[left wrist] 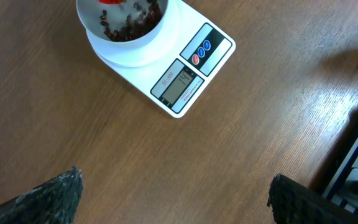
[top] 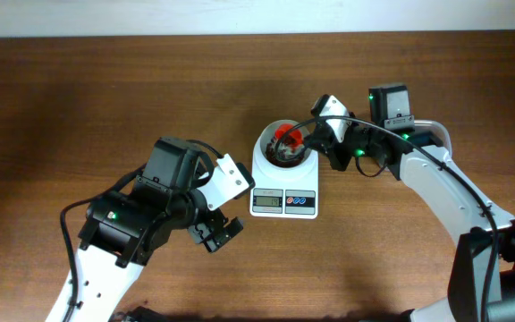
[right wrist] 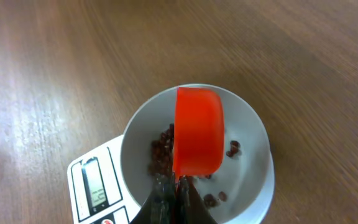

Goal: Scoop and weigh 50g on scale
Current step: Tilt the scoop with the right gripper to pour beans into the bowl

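right gripper point(right wrist: 178, 186) clenched on scoop point(right wrist: 197, 130), held ahead of jaws over bowl point(right wrist: 253, 124) | beans point(right wrist: 161, 149) to be trickled slowly, display point(right wrist: 96, 185) watched | left gripper point(top: 219, 233) released

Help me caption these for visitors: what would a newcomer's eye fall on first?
First the bright red scoop, pinched in the right gripper and tipped over the bowl on the scale at mid-table. Next come the dark beans lying in that bowl. The left gripper hangs open over the table, to the left of the scale and nearer the front edge.
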